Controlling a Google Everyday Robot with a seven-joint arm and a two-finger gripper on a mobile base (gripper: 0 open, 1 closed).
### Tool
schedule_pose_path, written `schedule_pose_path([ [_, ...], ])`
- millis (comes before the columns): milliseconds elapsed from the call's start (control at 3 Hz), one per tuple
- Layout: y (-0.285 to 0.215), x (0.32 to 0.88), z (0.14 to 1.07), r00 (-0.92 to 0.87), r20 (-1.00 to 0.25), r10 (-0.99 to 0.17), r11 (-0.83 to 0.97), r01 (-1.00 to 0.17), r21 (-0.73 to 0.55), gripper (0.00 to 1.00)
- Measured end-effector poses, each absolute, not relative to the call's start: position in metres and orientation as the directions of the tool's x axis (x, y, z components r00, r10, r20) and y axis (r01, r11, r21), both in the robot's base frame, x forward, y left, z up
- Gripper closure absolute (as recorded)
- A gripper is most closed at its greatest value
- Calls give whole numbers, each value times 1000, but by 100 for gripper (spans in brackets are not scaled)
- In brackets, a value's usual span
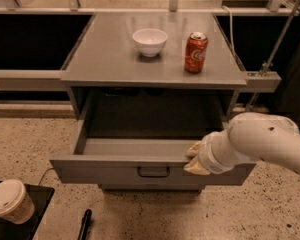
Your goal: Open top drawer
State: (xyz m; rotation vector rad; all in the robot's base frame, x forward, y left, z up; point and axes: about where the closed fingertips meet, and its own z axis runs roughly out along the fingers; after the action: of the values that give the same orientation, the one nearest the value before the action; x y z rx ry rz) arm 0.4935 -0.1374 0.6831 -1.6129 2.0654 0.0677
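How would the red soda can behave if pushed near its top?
The red soda can stands upright, tall and narrow, so it would probably tip, then roll. Its smooth metal wall may slip in a grasp. The gripper is at the front edge of the open top drawer, away from it.

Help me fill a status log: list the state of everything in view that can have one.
Wide grey metal top drawer: open, slid far out.
Gripper: at the drawer front's top edge, right of the dark bar handle.
Red soda can: upright on the grey cabinet top.
White bowl: right way up on that top.
Paper cup with white lid: upright, lid on.
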Motion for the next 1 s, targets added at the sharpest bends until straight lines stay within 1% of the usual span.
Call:
schedule_pose_path([
  [333,-136,492,684,-158,-423,-892,291,-917,-271,100],
  [667,-139,469,684,-159,-427,-890,297,-913,-279,100],
  [1000,-138,469,685,-159,-427,-890,297,-913,-279,100],
])
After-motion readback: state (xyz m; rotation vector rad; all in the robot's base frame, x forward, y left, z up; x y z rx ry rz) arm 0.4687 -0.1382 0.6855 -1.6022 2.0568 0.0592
